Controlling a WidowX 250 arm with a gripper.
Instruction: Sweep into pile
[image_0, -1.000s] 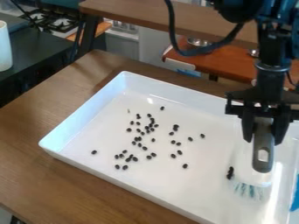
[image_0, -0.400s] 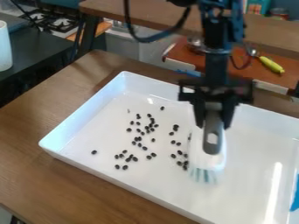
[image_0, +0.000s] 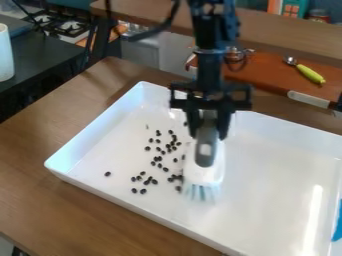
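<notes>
Seeing the pincer closed on the brush, with a finger on each side of its dark grey handle – so only about a handle's width open. Got it pointing pretty much straight down above the middle of the tray, with the black arm coming in upright from the top edge. Can make out the white brush head down in the tray, bristles toward the near side.

Right at the left side of that head, can spot a few small dark beans, looking just beside it or maybe touching – can't really tell. Then find most of the rest spread loosely to the left, bunched a bit in the middle, plus a lone one well apart further left. Wouldn't call that a tidy pile.

Farther out, got the big white tray sitting on a brown wooden surface, with something blue at the right edge. Behind, can see a spoon with a yellow-green handle on an orange-brown counter, plus a stove up at the far left.
</notes>
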